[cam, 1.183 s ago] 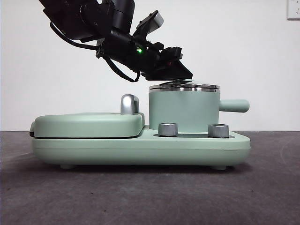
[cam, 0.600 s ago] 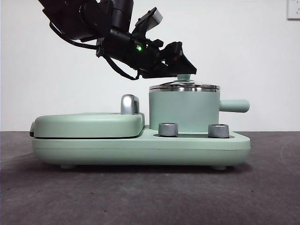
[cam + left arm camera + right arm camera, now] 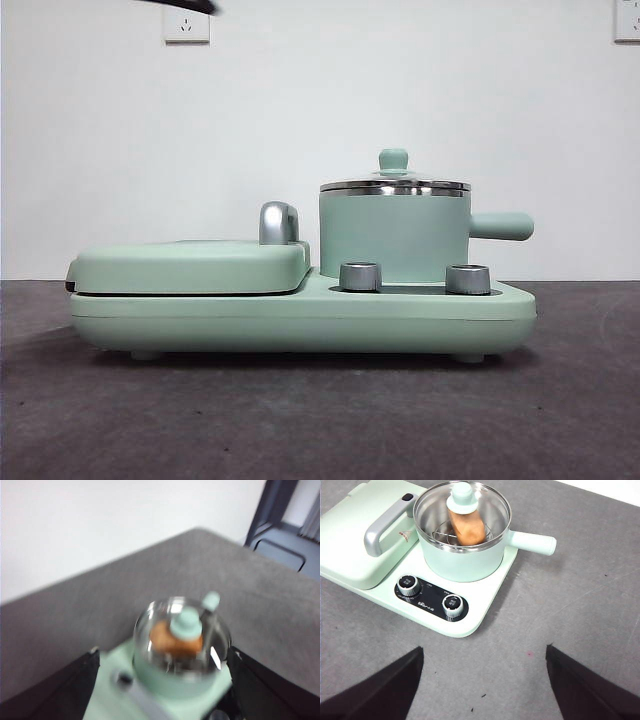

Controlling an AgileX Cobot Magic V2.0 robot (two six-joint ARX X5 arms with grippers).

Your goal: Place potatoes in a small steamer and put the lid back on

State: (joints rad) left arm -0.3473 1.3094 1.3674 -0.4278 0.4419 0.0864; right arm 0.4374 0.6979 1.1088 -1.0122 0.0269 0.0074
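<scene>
Potato, orange-brown and wrinkled, lies inside the small steamer on a wire rack, seen through the glass; also visible in the left wrist view, blurry. Lid sits flat on the steamer's steel rim, closed, mint knob upright on top with nothing touching it. Steamer's stubby side handle points right. Steamer stands on the right half of a mint-green cooker base, behind two chrome dials set in a black panel. On the left half of the base lies the flat griddle cover, shut, its chrome handle just left of the steamer. Base rests on a dark grey table; white wall behind with a socket at top left. Left gripper hangs above and back from the steamer, jaws spread wide, grasping nothing, lid well clear of them. Right gripper is over bare table on the near side of the cooker, jaws spread apart, empty. Front view shows only a black tip at the top left edge.
</scene>
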